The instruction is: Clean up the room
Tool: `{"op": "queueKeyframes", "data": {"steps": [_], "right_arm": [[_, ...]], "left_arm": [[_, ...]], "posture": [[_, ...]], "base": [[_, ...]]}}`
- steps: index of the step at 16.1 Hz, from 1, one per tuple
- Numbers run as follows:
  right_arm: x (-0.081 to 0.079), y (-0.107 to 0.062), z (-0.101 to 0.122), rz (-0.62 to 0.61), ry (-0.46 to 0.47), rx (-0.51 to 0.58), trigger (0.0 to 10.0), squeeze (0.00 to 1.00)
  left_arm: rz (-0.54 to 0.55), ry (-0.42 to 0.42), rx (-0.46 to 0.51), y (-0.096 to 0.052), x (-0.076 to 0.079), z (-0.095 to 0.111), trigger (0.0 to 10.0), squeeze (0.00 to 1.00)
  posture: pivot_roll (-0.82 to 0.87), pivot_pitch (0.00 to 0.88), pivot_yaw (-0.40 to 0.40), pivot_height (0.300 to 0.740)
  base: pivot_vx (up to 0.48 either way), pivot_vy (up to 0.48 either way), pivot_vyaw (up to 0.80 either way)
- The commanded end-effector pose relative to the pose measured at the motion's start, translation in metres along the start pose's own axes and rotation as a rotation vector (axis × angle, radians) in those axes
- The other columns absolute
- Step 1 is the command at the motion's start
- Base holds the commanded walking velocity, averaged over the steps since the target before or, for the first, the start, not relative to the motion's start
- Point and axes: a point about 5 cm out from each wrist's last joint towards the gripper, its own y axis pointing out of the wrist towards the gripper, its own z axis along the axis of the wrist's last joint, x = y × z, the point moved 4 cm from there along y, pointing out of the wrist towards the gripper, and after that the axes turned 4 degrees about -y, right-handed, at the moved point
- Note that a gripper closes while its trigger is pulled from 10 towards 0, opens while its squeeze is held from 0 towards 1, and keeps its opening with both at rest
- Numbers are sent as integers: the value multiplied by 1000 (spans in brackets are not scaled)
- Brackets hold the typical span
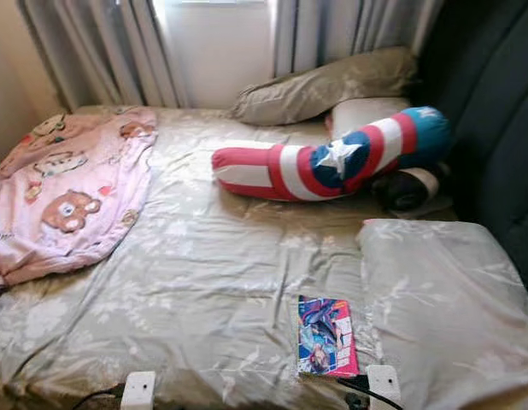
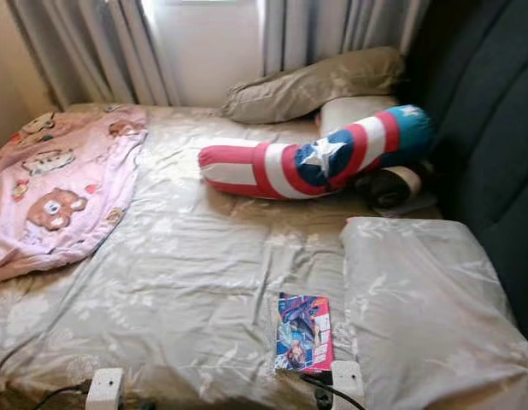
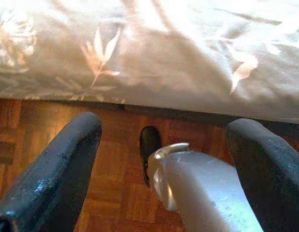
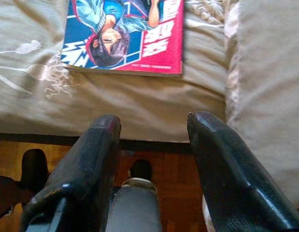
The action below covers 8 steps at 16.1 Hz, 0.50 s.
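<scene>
The right claw (image 4: pixel 152 145) hangs empty with its two fingers spread wide, low at the edge of the bed (image 1: pixel 204 282), over the wooden floor (image 4: pixel 178 183). Just ahead of its fingertips, flat on the sheet, lies the comic book (image 4: pixel 125 34), its near edge close to the bed's rim. A grey pillow (image 1: pixel 443 299) sits just to the right of the book. The left claw (image 3: pixel 164 159) is also empty and wide open, pointing down at the floor beside the bed's edge, well to the left of the book.

The book looks like the nearest thing to tidy. It lies flat on soft bedding, so a finger may press into the sheet and pinch cloth along with the cover, or slide over the glossy cover without getting under it. A push from the front could shove the book further up the bed, away from the claw. The pillow's edge beside it could snag the right finger. Whether the book is thick enough to pinch by its edge is hard to judge from here.
</scene>
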Motion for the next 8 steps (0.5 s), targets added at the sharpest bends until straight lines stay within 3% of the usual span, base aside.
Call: {"op": "queueKeyframes", "data": {"steps": [1,8], "right_arm": [[-1,0,-4,3,-1,-14,10000,0],[-9,0,-1,26,-21,-6,10000,0]], "left_arm": [[9,21,-25,-1,-1,-6,10000,0],[24,-22,-1,-2,-7,-3,10000,0]], "posture": [[30,0,-14,740],[27,0,-3,740]], "base": [[0,0,0],[0,0,0]]}}
